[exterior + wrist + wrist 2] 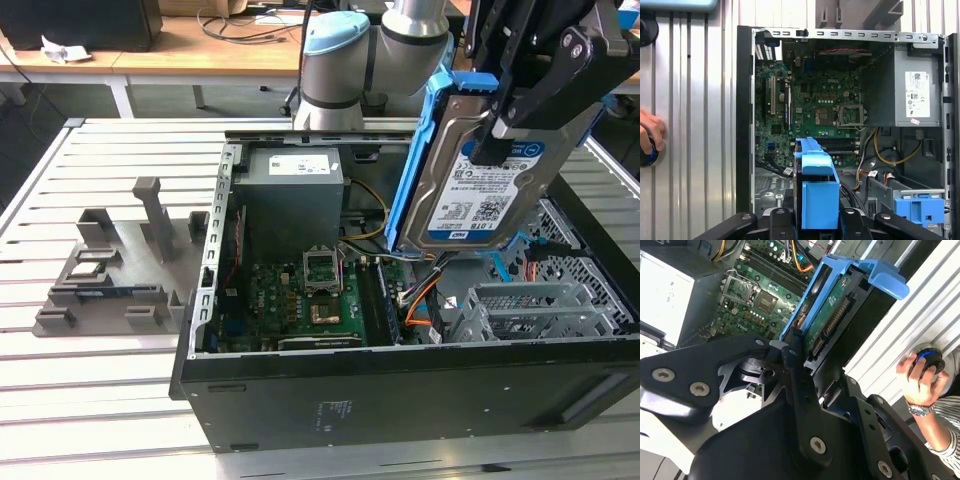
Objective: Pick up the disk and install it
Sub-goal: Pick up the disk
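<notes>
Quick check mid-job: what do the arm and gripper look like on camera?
The arm is silver-grey tubing with pale blue joint caps. The gripper is matte black, with flat linked fingers pinned by silver screw heads.

A black computer case [400,400] is laid on its side, lid off, on a tabletop [90,400] made of silver slats. A green board [300,295] is seen lying flat inside it. A grey metal box [290,205] with a white sticker [303,165] is set at the far side of the case, just beside the board. Orange wires [420,300] are curled near the board, toward the exterior view's right. A silver metal cage [540,305] is fixed at that right end. A grey plastic stand [110,280] is placed on the slats at the exterior view's left, near the case. In the first wrist view, a blue bracket [920,210] is seen inside the case. Far behind, loose cables [240,20] are spread on a wooden tabletop [180,62].
</notes>
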Controlling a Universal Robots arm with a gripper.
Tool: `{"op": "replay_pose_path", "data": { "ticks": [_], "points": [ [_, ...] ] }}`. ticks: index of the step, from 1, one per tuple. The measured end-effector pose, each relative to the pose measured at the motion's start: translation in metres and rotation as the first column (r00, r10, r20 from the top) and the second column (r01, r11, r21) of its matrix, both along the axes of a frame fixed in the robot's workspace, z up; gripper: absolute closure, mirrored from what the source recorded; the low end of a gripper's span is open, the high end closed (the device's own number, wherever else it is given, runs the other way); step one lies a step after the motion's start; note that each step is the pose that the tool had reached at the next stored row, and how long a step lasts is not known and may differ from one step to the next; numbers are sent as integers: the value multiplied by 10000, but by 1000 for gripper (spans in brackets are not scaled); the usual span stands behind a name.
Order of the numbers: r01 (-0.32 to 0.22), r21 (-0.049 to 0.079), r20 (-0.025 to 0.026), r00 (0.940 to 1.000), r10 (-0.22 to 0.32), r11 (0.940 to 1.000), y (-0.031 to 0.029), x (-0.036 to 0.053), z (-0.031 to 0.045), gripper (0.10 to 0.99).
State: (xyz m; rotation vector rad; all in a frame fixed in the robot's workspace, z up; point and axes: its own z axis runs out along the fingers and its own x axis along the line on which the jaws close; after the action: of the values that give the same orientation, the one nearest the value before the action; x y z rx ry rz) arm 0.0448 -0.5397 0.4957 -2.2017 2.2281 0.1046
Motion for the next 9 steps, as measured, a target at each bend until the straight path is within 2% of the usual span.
{"op": "replay_pose_path", "data": {
  "ticks": [6, 9],
  "points": [
    [-10, 1, 0, 10000, 10, 10000, -67, 2, -7, 722],
    [-26, 1, -1, 10000, 26, 10000, -70, 44, -14, 722]
  ]
}}
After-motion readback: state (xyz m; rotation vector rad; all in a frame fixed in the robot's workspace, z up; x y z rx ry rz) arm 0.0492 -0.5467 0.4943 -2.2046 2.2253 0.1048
